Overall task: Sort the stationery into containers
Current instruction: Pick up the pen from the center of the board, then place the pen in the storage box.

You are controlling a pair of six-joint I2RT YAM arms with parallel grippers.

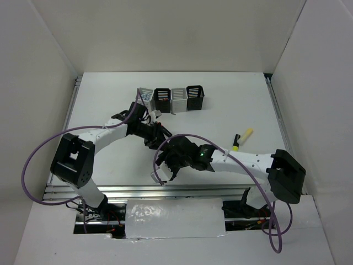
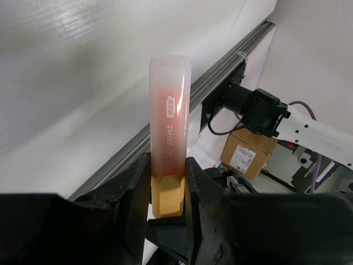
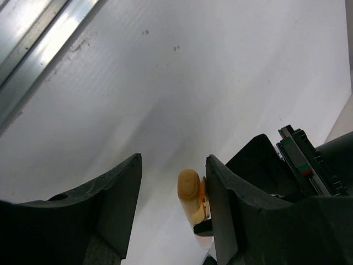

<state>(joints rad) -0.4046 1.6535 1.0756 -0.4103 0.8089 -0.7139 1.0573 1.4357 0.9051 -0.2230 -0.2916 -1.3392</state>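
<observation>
My left gripper [image 2: 168, 190] is shut on the peach marker [image 2: 170, 127], gripping its peach end with the pale capped end sticking out past the fingers. In the top view the left gripper [image 1: 156, 134] and the right gripper [image 1: 167, 161] meet at the table's middle front. My right gripper [image 3: 172, 190] is open, and the marker's rounded peach end [image 3: 189, 190] sits between its fingers, close against the right finger [image 3: 220, 193]. The row of four grey and black cups [image 1: 172, 99] stands at the back. A yellow-black highlighter [image 1: 243, 139] lies on the table to the right.
An aluminium rail [image 3: 33, 44] runs along the table's near edge. A cardboard box [image 2: 248, 152] sits beyond the table edge in the left wrist view. White walls enclose the table on three sides.
</observation>
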